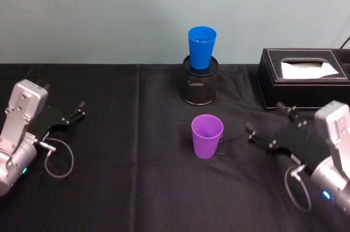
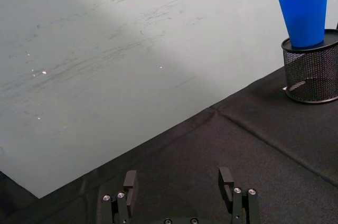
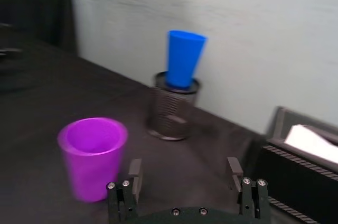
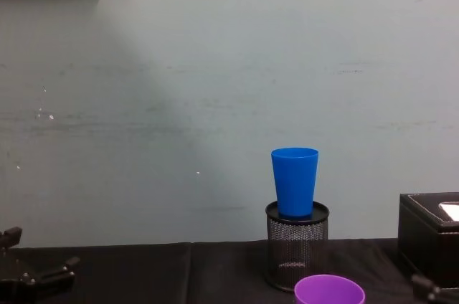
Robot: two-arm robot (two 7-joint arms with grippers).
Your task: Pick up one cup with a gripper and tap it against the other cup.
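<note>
- Two cups are showing. The purple cup [image 1: 207,135] is standing upright, mouth up, on its own at the centre of the head view. The blue cup [image 1: 201,47] is sitting upright above it in the frame, at upper centre.
- One black mesh pot [image 1: 199,81] is carrying the blue cup, whose base is resting on the pot's flat closed top while its whole body is rising above it. The pot is standing apart from the purple cup, near the far edge of the surface [image 1: 109,188].
- One black tissue box [image 1: 284,92] is lying at the upper right of the head view, by the pale wall [image 1: 109,13], with a white tissue showing in its slot.
- Two grippers are in view. The right gripper [image 3: 184,167] is reaching in from the lower right of the head view and pointing toward the purple cup, near it but not touching. Its jaws are spread wide and gripping nothing.
- The left gripper [image 2: 178,180] is resting low at the left edge of the head view, well apart from both cups. Its jaws are spread as well, with nothing between them.
- Bare black cloth is lying all around the purple cup, widest toward the left and the bottom of the frame. The pot and box are crowding the far edge by the wall.
</note>
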